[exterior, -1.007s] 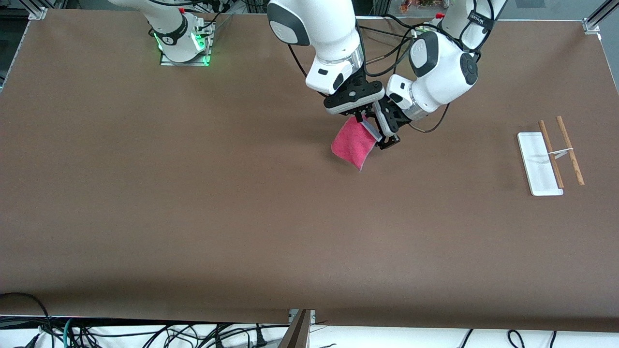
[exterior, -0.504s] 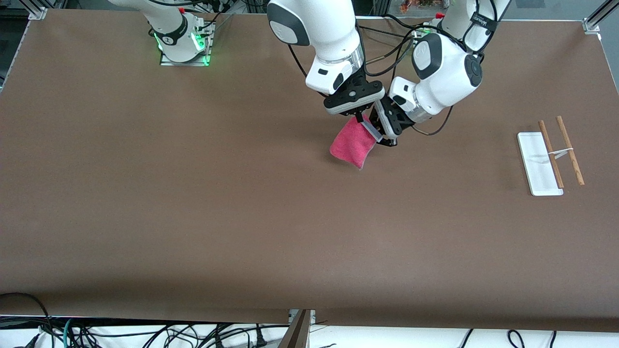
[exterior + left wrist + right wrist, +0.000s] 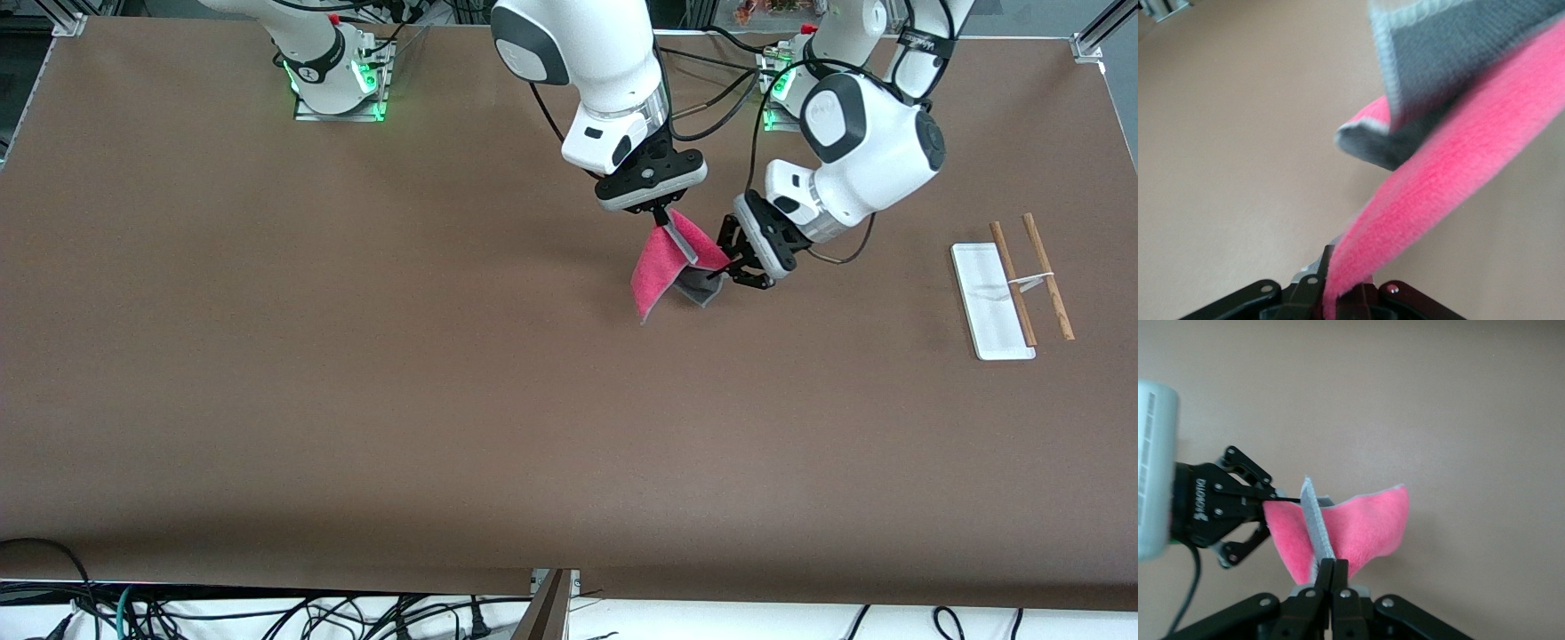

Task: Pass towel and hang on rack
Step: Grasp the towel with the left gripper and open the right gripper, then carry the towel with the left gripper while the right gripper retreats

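While the towel (image 3: 669, 265) is stretched in mid-air, one corner is clenched by the right gripper (image 3: 665, 216) above it, the other by the left gripper (image 3: 725, 271) beside it. Both pinch points are partly hidden by cloth. The rack (image 3: 1009, 289) is seen well apart.

One towel (image 3: 662, 267), one rack (image 3: 1009, 298) with two wooden rods (image 3: 1049, 277), two claws.

Pink towel (image 3: 659, 269), grey reverse, seemingly pale-edged
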